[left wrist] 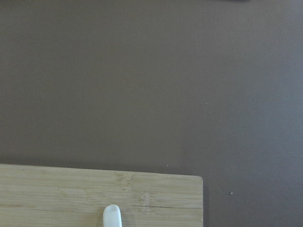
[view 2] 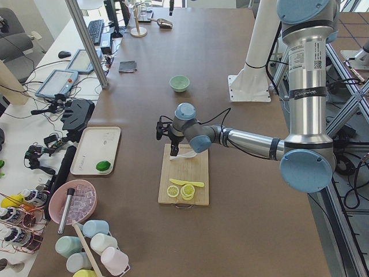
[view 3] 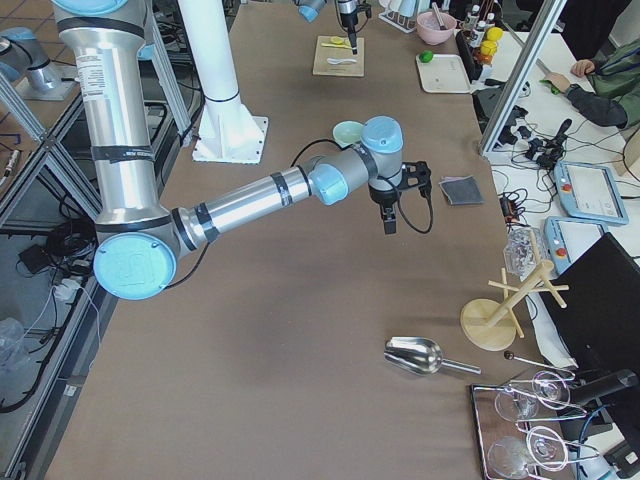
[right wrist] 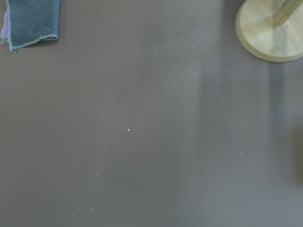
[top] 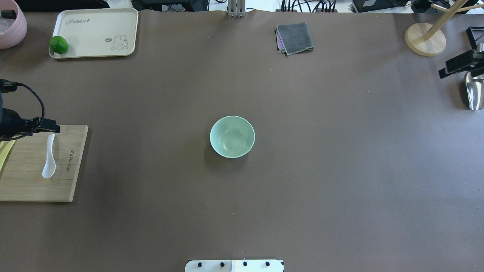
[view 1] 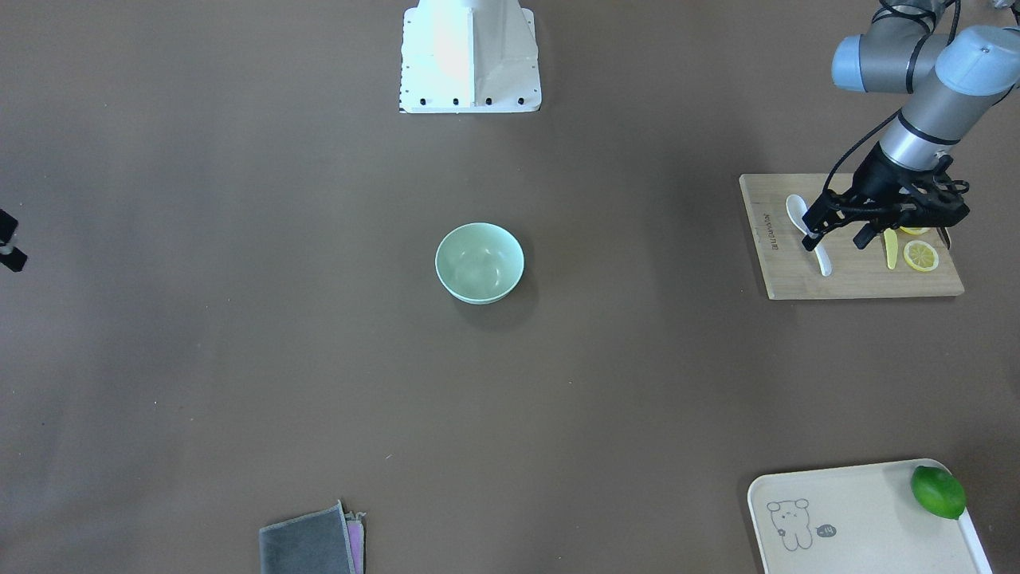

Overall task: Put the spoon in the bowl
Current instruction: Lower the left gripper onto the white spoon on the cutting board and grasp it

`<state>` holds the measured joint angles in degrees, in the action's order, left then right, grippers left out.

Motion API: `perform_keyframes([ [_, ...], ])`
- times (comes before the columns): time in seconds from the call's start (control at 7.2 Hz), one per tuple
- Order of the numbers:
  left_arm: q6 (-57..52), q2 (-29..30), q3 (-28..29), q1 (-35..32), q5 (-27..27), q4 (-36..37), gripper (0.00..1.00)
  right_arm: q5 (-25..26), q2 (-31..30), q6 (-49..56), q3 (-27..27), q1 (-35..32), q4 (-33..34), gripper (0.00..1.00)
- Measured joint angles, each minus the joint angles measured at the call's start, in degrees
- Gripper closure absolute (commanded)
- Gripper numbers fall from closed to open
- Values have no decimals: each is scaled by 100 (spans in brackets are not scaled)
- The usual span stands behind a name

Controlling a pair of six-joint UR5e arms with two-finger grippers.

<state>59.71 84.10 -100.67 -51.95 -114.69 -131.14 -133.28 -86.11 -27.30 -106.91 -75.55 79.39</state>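
Observation:
The white spoon (view 1: 799, 214) lies flat on a wooden cutting board (view 1: 861, 281) at the robot's left end of the table. It also shows in the overhead view (top: 49, 158), and its handle tip shows in the left wrist view (left wrist: 112, 217). My left gripper (view 1: 838, 229) hangs open and empty just above the board, one fingertip (view 1: 813, 222) over the spoon's handle. The mint-green bowl (view 1: 480, 263) stands empty at the table's middle (top: 232, 136), far from the spoon. My right gripper (top: 459, 62) hovers at the far right edge, only partly seen.
A yellow knife (view 1: 891, 249) and lemon slices (view 1: 921, 256) lie on the board beside the gripper. A cream tray (view 1: 845, 518) holds a lime (view 1: 938, 492). A grey cloth (top: 295, 37), a wooden stand (top: 425, 39) and a metal scoop (top: 474, 90) lie at the far side.

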Motion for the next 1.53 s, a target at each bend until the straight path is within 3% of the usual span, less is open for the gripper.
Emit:
perform_keyframes([
  [0.28, 5, -29, 156, 119, 133, -16, 18, -129, -425, 351, 27, -413, -55, 0],
  [0.69, 92, -57, 189, 304, 221, -33, 18, -117, -524, 397, 33, -483, -80, 0],
  [1.25, 106, -57, 203, 484, 241, -34, 47, -111, -526, 392, 30, -486, -81, 0],
  [1.53, 106, -63, 213, 514, 243, -36, 80, -122, -529, 392, 32, -487, -81, 0],
])
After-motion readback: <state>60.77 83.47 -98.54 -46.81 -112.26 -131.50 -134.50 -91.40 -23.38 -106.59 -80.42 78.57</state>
